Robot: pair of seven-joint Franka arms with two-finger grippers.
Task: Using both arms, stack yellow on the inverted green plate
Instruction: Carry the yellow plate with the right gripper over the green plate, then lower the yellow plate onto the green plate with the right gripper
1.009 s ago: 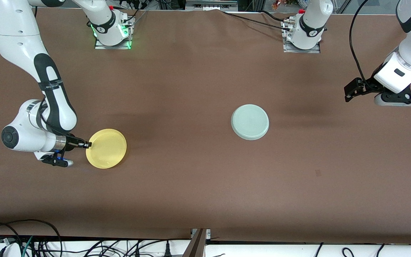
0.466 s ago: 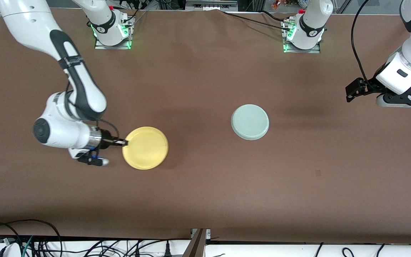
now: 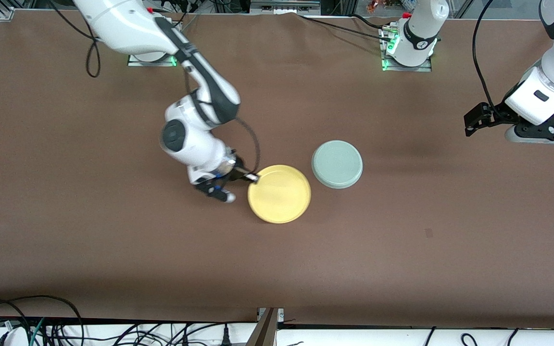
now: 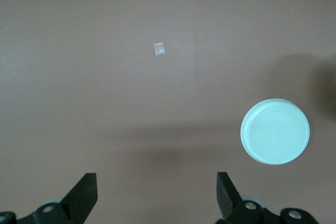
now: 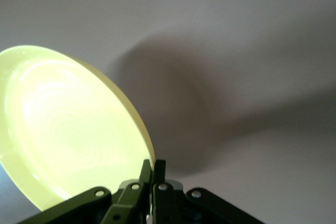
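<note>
The small round pale mint-green plate (image 3: 337, 164) already lies upside down on the brown table (image 3: 402, 250). I carry the glossy round yellow plate (image 3: 279, 193), its edge pinched in my right gripper (image 3: 253, 177), in the air just beside the green one, toward the right arm's end. Setting it on top remains. My left gripper (image 4: 156, 195) waits spread wide, well apart from the green plate.

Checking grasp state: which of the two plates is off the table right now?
The yellow plate, pinched at its rim by the right end effector and casting a shadow on the table. The green plate rests on the table, untouched.
</note>
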